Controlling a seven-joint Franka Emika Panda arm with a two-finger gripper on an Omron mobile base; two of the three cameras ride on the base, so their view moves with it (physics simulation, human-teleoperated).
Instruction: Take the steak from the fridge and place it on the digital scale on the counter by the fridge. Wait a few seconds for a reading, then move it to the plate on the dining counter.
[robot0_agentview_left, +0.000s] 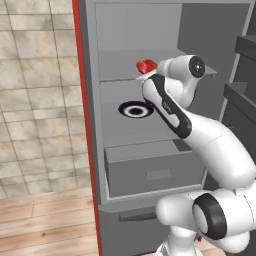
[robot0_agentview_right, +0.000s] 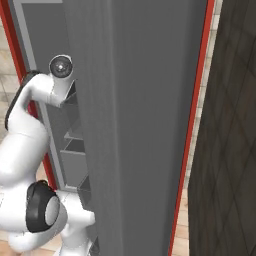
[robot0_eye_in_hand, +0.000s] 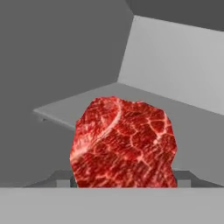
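Steak at the gripper, inside the fridge.
We found the steak (robot0_eye_in_hand: 124, 144) directly ahead between our fingers (robot0_eye_in_hand: 63, 183); grip unconfirmed.

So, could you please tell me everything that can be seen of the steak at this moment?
The steak is a bright red slab of raw-looking meat with pale marbling lines and an uneven, roughly oval outline. In the hand view it sits close in front of the camera, above a grey shelf of the fridge. In the left base view it shows as a small red patch at the edge of an upper shelf, right by the arm's end. The fingertips are hidden behind it, so a grip cannot be confirmed.
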